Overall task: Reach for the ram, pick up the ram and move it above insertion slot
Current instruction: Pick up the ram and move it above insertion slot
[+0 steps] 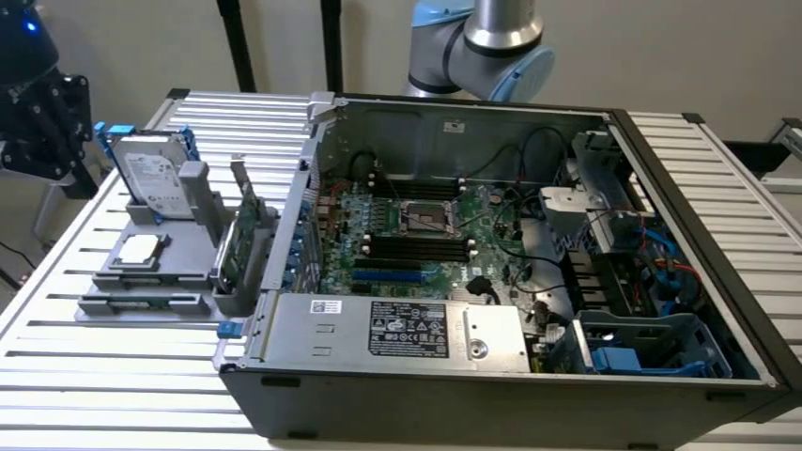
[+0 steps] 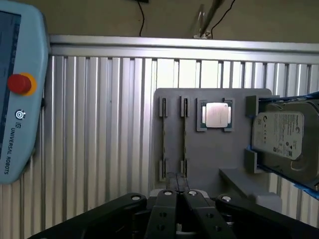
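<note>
The ram point(image 1: 141, 303) sits on edge in a slot of the gray holder point(image 2: 209, 159), at the end farthest from the hard drive point(image 1: 153, 178), past the processor chip point(image 1: 141, 246). The gripper point(image 2: 177, 185) hangs over the holder's edge, fingers pressed together, holding nothing.

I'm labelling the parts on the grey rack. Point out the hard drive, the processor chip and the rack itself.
hard drive point(image 2: 279, 134), wrist view, its label face.
processor chip point(image 2: 216, 114), wrist view, its metal lid.
grey rack point(image 2: 209, 159), wrist view, its bare flat plate.
</note>
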`<move>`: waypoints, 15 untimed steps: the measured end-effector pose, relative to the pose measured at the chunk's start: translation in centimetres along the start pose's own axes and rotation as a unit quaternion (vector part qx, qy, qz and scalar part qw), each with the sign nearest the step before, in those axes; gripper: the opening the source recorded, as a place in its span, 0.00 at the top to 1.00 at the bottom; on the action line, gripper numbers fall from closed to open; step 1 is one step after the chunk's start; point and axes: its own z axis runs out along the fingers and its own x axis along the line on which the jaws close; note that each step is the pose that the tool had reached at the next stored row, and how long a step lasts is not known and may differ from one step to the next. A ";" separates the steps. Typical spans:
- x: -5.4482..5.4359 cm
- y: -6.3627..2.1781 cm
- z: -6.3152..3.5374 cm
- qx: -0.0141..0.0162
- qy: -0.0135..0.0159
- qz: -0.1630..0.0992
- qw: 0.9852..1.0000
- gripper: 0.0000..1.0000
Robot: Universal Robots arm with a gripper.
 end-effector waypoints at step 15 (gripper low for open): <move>0.0 -0.03 1.26 0.007 0.001 -0.030 1.000 0.69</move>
